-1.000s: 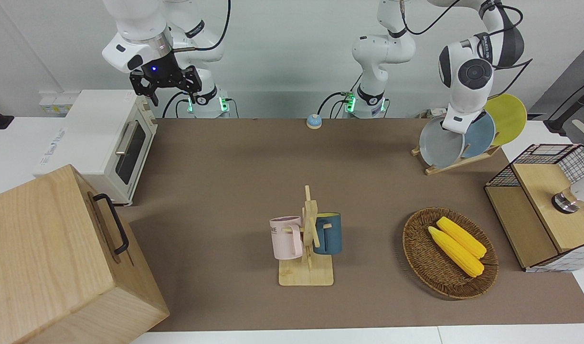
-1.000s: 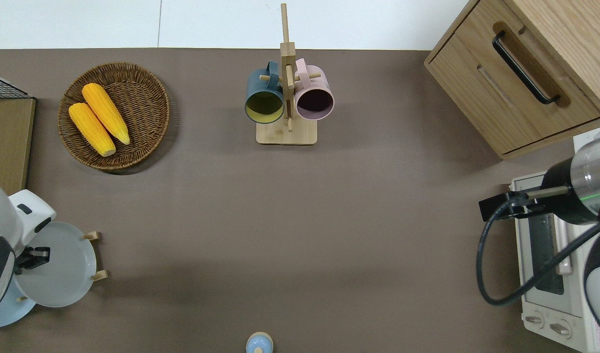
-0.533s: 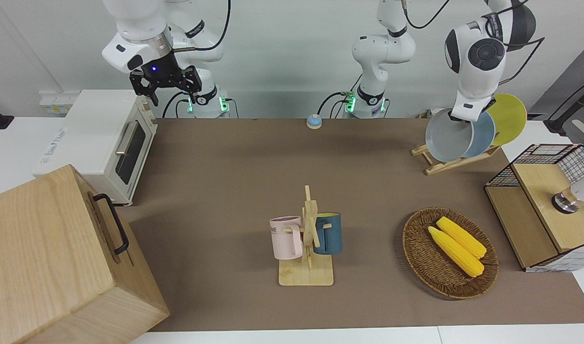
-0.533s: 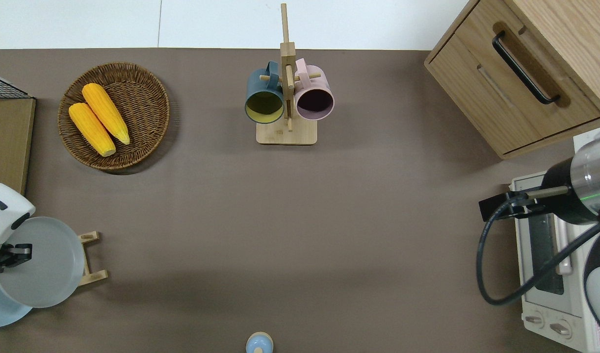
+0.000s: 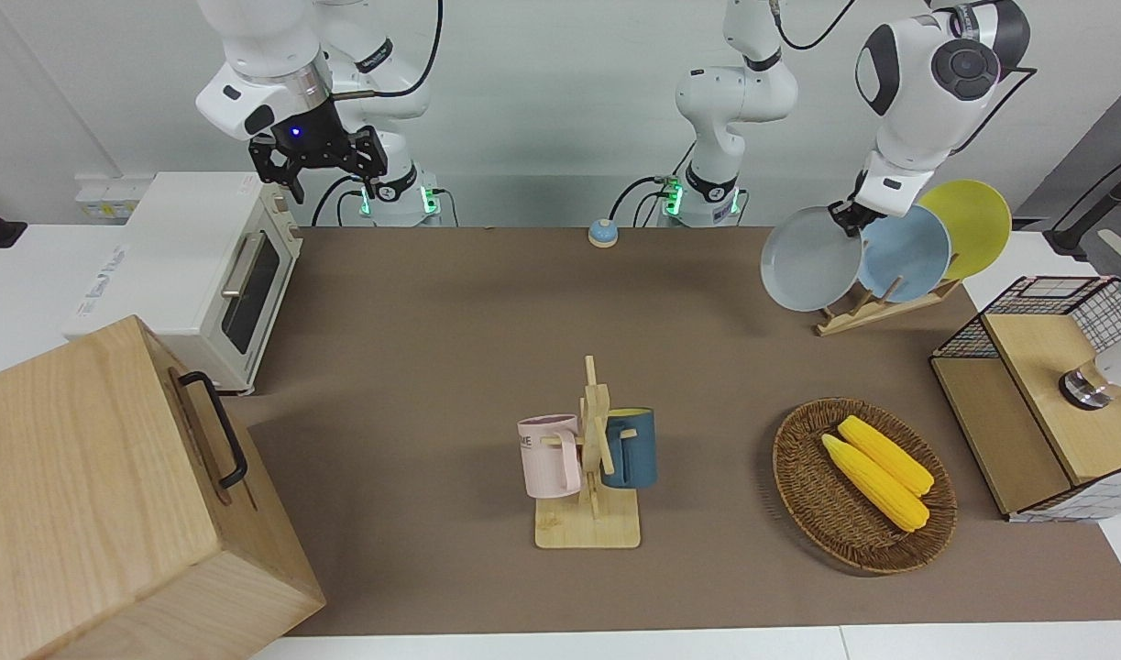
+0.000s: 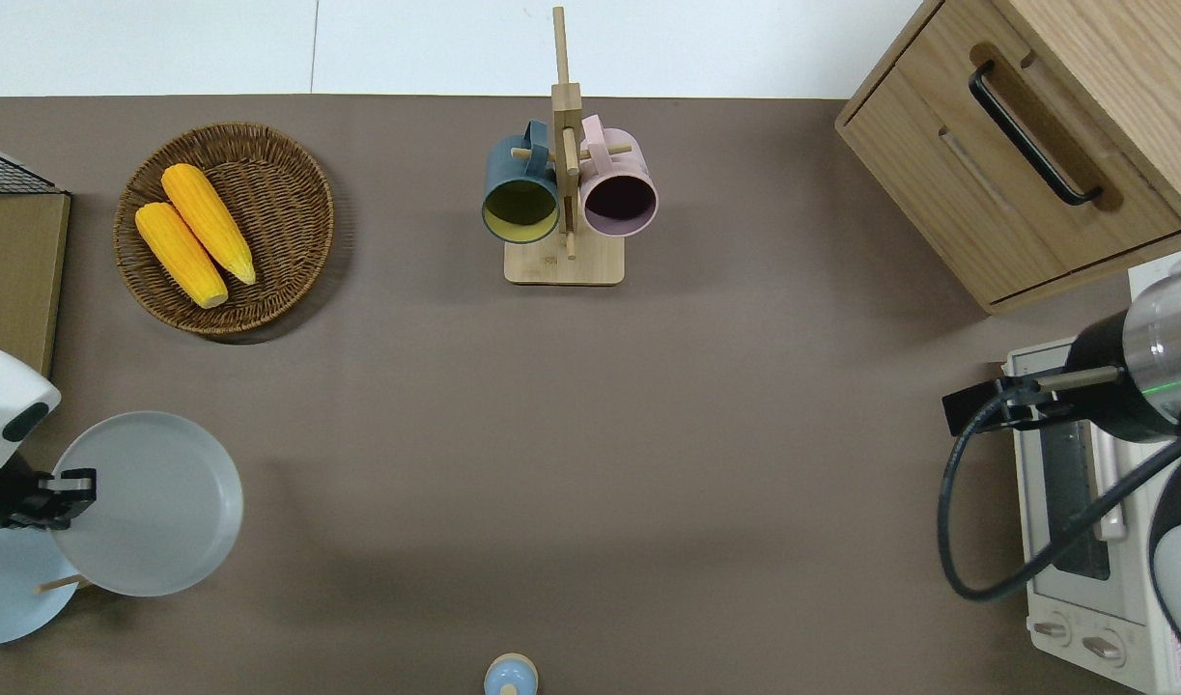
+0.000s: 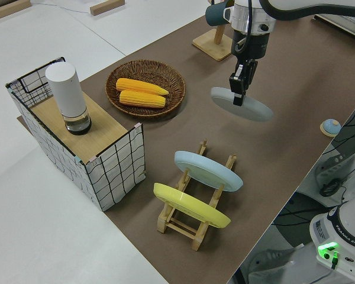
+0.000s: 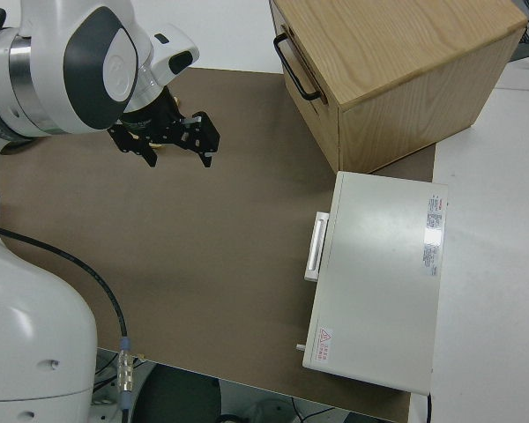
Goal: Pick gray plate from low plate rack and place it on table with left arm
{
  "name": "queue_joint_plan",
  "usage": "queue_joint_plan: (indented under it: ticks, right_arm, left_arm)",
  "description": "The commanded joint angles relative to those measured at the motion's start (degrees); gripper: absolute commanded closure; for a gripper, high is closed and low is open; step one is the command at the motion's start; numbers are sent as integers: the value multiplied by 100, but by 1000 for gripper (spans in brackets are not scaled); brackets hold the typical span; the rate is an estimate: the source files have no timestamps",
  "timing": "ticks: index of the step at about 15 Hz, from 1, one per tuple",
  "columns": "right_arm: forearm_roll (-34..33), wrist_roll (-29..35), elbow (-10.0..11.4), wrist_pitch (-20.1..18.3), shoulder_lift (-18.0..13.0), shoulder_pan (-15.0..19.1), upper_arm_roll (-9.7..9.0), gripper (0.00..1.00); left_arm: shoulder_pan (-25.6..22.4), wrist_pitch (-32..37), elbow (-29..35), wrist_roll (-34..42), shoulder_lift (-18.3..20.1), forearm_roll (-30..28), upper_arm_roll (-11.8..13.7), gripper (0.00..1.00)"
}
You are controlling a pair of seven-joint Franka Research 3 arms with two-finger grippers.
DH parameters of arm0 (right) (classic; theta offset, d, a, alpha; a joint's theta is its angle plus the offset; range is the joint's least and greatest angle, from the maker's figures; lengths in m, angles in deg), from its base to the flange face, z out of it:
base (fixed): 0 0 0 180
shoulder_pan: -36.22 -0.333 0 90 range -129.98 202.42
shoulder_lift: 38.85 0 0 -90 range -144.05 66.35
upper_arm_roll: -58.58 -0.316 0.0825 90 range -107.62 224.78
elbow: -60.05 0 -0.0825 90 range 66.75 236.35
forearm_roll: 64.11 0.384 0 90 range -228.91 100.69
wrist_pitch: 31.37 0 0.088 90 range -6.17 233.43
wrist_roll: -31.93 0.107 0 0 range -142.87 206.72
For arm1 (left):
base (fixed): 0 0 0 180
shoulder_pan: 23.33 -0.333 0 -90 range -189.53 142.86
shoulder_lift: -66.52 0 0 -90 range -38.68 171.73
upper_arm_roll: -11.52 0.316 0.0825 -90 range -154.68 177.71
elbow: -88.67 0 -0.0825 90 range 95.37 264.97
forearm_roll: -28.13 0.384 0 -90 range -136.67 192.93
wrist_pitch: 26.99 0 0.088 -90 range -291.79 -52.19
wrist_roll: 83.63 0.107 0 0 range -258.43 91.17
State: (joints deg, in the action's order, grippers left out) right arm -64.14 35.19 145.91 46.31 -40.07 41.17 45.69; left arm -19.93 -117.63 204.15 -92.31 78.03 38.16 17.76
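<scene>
My left gripper (image 5: 849, 213) is shut on the rim of the gray plate (image 5: 809, 261) and holds it in the air, tilted. The overhead view shows the plate (image 6: 151, 507) clear of the low plate rack (image 5: 876, 312), over the brown table (image 5: 432, 321) just beside the rack toward the table's middle. The left side view shows the gripper (image 7: 238, 89) pinching the plate's (image 7: 245, 106) edge from above. The rack (image 7: 192, 222) holds a light blue plate (image 5: 908, 252) and a yellow plate (image 5: 972, 215). My right gripper (image 5: 317, 156) is parked and open.
A wicker basket (image 5: 803, 495) with two corn cobs lies farther from the robots than the rack. A mug stand (image 5: 592, 458) stands mid-table. A wire crate (image 5: 1037, 367) is at the left arm's end. A toaster oven (image 5: 203, 266) and wooden cabinet (image 5: 93, 495) are at the right arm's end.
My left gripper has lifted the gray plate out of the rack and carried it toward the table's middle, tilting it flatter. The right arm has not moved.
</scene>
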Motion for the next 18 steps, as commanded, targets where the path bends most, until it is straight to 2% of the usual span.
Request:
queue_joint_plan:
  ticks: [1,2,4,9,13,14,15,16,17,18]
  right_arm:
    - [20,-19,-35,-87,-27,85,-38,11]
    - [20,-19,-35,-87,-27,76,-38,11]
    - [20,-19,-35,-87,-27,85,-38,11]
    - [20,-19,-35,-87,-27,85,-38,11]
    - [20,-19,-35,-87,-27,76,-38,11]
    - [20,-19,-35,-87,-27,76,-38,13]
    - [20,-19,-35,-87,-27,76,-38,11]
    - [20,-19,-35,-87,-27,84,-38,13]
    - [20,-19,-35,-87,-27,85,-38,11]
    - [20,-19,-35,-87,-27,85,-38,11]
  left_arm:
    - [11,-304,167,86,71,-956,17,1000]
    - [20,-427,324,86,71,-1125,8,1000]
    - [20,-717,597,77,80,-1197,-228,1000]
    - [-33,-1710,1406,7,36,-1495,-633,1000]
    - [-33,-1870,1583,-28,-192,-1495,-686,990]
    - [-42,-1913,1583,-28,-271,-1504,-686,932]
    - [-50,-1949,1583,-28,-298,-1496,-686,805]
    - [-50,-1949,1583,-28,-298,-1495,-686,628]
    - [-59,-1940,1565,-11,-290,-1478,-686,284]
    - [-59,-1932,1530,-19,-281,-1469,-686,202]
